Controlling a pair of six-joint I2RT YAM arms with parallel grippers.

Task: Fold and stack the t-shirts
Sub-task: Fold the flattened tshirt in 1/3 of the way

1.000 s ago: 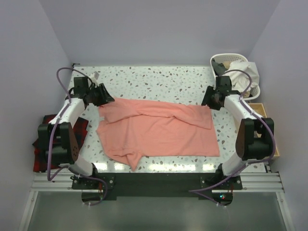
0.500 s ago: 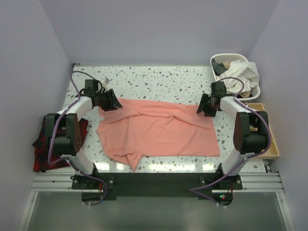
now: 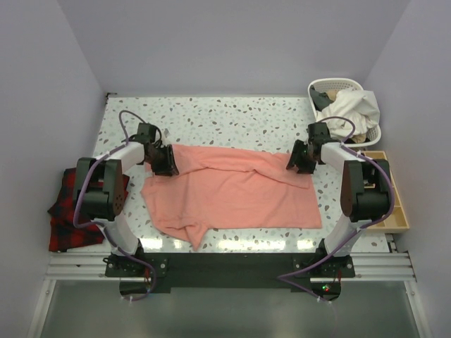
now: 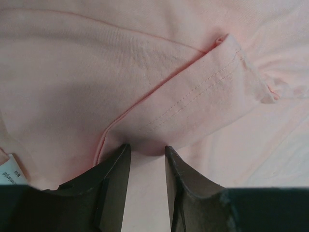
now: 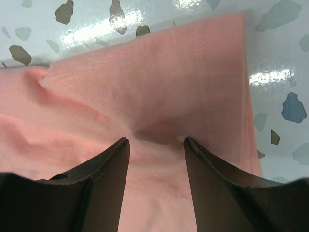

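**Q:** How is the t-shirt seen?

**A:** One plain salmon-pink t-shirt point(image 3: 232, 193) is pictured spread across the speckled table point(image 3: 232, 116). It is creased, with a diagonal fold running between the two grippers and a bunched corner at the edge away from them. The left gripper point(image 3: 166, 162) is set on one far corner of the cloth and the right gripper point(image 3: 296, 160) on the other.

**Q:** And the jaws?

**A:** In the left wrist view, the left gripper point(image 4: 145, 149) is shown with its jaws narrowly parted. Its tips are pressed onto the shirt point(image 4: 145, 72) and a pucker is gathered between them. A stitched sleeve hem point(image 4: 212, 82) lies just ahead of the tips, and a white label point(image 4: 9, 169) is glimpsed beside the left finger. The right gripper point(image 5: 157, 140) is seen with its jaws wider apart. The cloth point(image 5: 159, 87) is dimpled between the tips and the shirt's stitched edge lies ahead of them. A closed grip is shown on neither side.

**Q:** What else is there?

**A:** Outward of the right jaws, one white basket point(image 3: 317, 90) heaped with pale laundry point(image 3: 352, 109) and one wooden box point(image 3: 397, 211) are seen. Outward of the left jaws, one red-and-black plaid cloth point(image 3: 67, 204) is draped off the table's side. Nothing is seen lying on the shirt except the two grippers.
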